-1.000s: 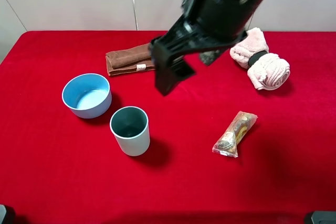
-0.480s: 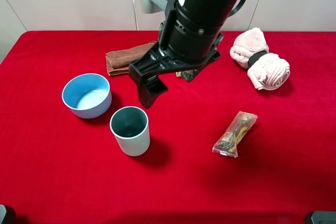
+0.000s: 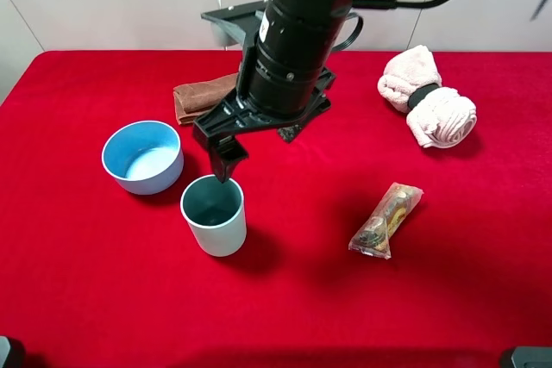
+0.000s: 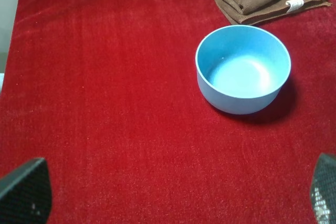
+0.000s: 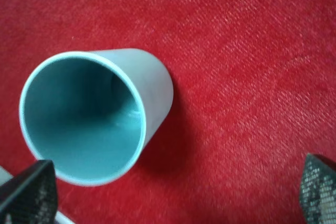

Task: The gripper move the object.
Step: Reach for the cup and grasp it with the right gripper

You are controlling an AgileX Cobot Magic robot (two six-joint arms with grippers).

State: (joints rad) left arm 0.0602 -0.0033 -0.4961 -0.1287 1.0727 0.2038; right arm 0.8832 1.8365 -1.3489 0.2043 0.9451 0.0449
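Swung down and across since a second ago, the right hand (image 3: 226,165) hangs spread wide just above the far rim of the upright tumbler cup (image 3: 213,215), which stands beside the blue bowl (image 3: 142,158) on the red tabletop (image 3: 103,299); coming down off-centre, a finger could hit that rim and topple it.

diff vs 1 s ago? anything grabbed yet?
The right black gripper swung left and down, jaws open, to the far rim of the pale blue-green plastic tumbler; nothing grasped. The tumbler, light-blue bowl, folded brown towel, pink rolled cloth and clear snack packet stayed put.
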